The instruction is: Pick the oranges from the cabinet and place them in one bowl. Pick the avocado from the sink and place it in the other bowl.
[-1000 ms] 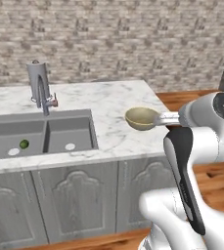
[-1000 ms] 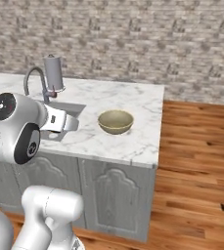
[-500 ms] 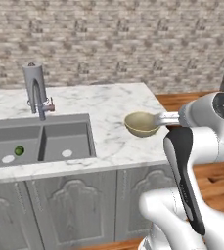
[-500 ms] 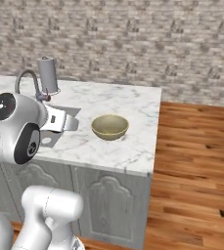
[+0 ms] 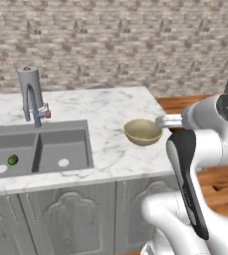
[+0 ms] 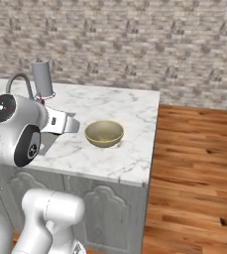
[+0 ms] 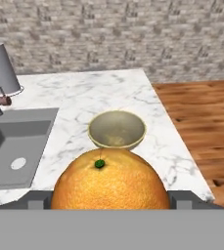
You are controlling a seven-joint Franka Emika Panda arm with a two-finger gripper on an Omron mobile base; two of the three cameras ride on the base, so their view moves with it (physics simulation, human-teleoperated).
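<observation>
An orange (image 7: 111, 183) fills the bottom of the hand view, and my gripper (image 7: 111, 201) is shut on it, one finger at each side. Just beyond it on the white marble counter (image 5: 105, 109) stands the pale yellow-beige bowl (image 7: 117, 129) (image 5: 143, 132) (image 6: 104, 133), with nothing in it. My hand (image 6: 65, 124) hovers over the counter on the near side of that bowl. The small dark-green avocado (image 5: 12, 160) lies in the left basin of the grey sink (image 5: 60, 139) (image 7: 15, 136). The cabinet and the other bowl are out of view.
A grey arched faucet (image 5: 30, 94) (image 7: 1, 68) with a red-marked handle stands behind the sink. The counter ends at the right above a wooden floor (image 6: 199, 163). Carved grey base cabinets (image 5: 65, 214) run under the counter. A stone wall backs it.
Both base views have shifted as the base drove, so the counter and bowl sit slightly nearer now. The orange stays in the shut gripper, held the same way.
</observation>
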